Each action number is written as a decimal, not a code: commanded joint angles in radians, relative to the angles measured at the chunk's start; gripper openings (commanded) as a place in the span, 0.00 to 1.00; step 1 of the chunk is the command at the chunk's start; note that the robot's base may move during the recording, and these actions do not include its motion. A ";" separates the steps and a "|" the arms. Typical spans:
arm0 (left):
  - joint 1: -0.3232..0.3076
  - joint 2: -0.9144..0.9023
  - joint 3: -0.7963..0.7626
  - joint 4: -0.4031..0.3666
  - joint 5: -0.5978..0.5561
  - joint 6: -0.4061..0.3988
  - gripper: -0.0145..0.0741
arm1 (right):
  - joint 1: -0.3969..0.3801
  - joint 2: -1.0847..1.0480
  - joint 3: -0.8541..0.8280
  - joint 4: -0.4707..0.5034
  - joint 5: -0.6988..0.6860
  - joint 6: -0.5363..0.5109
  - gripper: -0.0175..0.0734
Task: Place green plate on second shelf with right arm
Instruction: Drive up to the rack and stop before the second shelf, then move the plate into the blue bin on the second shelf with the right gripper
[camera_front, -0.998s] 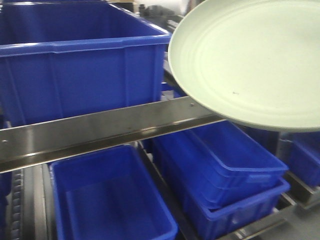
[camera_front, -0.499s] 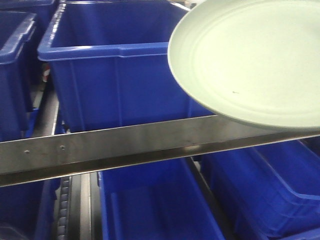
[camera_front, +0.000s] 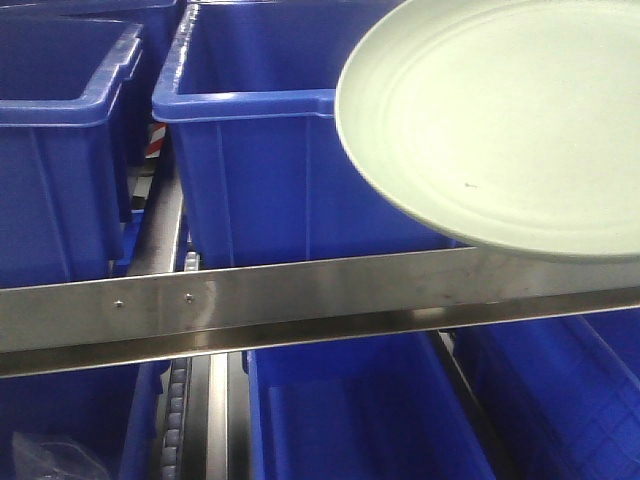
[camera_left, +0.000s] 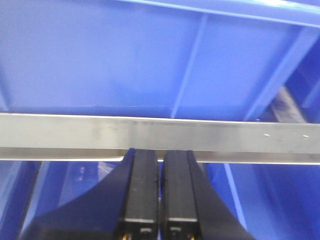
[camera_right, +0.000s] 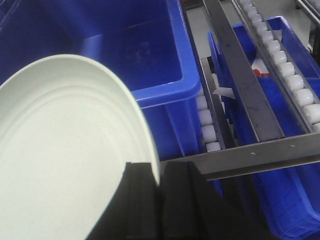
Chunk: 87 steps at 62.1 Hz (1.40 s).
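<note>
Two grippers are in view, one per wrist camera. The right gripper (camera_right: 160, 175) is clamped on the rim of the green plate (camera_right: 65, 160): its two black fingers (camera_right: 137, 200) sit on either side of the plate's edge, with the rim passing between them. The plate is held in the air, tilted, its upper face with faint concentric rings turned toward the camera.

Landmark for position: the steel rail (camera_front: 300, 305) running across the rack. In the front view the green plate (camera_front: 500, 120) sits above the rail at its right end, and the plate's lowest edge overlaps the rail's top line from this angle; whether it touches cannot be told. Behind the rail, and partly hidden by the plate, stands a large blue bin (camera_front: 260, 150); a second blue bin (camera_front: 60, 140) stands beside it, further left along the rail. Below the rail lies another open blue bin (camera_front: 350, 420).

In the right wrist view a line of white rollers (camera_right: 207, 125) runs just beside the large bin's wall.

The left gripper (camera_left: 161, 192) has its fingers (camera_left: 142, 190) pressed together with only a thin seam between them and nothing held. It sits just below the steel rail (camera_left: 160, 137), fingertips pointing at it.
</note>
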 joint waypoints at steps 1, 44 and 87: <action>-0.006 -0.025 0.032 0.000 -0.051 -0.001 0.30 | -0.007 -0.001 -0.035 0.007 -0.101 0.001 0.25; -0.006 -0.025 0.032 0.000 -0.051 -0.001 0.30 | -0.007 -0.001 -0.035 0.007 -0.101 0.001 0.25; -0.006 -0.025 0.032 0.000 -0.051 -0.001 0.30 | -0.002 0.089 -0.170 0.007 -0.070 0.001 0.25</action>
